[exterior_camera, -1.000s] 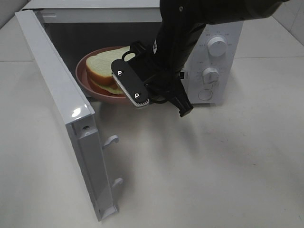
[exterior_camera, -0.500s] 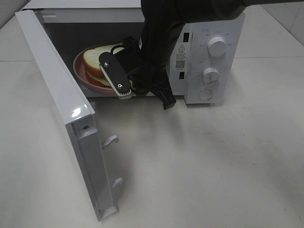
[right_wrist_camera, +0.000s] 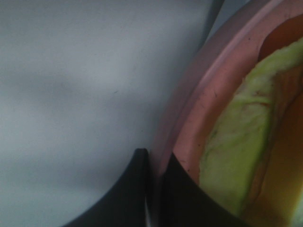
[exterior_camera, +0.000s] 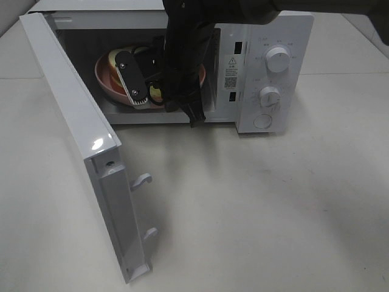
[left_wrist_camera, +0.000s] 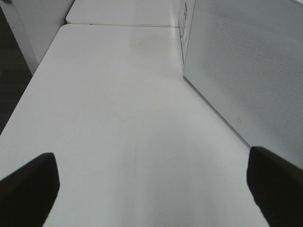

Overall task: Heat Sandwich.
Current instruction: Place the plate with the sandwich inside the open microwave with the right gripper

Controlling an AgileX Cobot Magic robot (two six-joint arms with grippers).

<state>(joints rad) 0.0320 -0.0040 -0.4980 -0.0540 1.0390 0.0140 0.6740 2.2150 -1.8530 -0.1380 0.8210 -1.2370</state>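
The sandwich (exterior_camera: 156, 92) lies on a round pink dish (exterior_camera: 104, 84) inside the open microwave (exterior_camera: 267, 36), and the black right arm hides most of it. My right gripper (exterior_camera: 146, 91) reaches into the cavity from above. In the right wrist view the right gripper (right_wrist_camera: 155, 161) is shut on the dish's rim (right_wrist_camera: 199, 94), with the pale yellow sandwich (right_wrist_camera: 236, 146) just past it. My left gripper (left_wrist_camera: 151, 189) does not show in the exterior view. Its two dark fingertips (left_wrist_camera: 28, 184) stand far apart over bare white table, open and holding nothing.
The microwave's white door (exterior_camera: 79, 134) swings out toward the front left, with two latch hooks (exterior_camera: 141, 179) on its edge. Control knobs (exterior_camera: 278, 59) sit on the right panel. In the left wrist view a perforated white wall (left_wrist_camera: 246, 71) stands beside the left gripper.
The right arm has moved back and to the left, carrying the pink dish with the sandwich from the microwave's mouth deeper into the cavity. The grip on the rim stayed shut.
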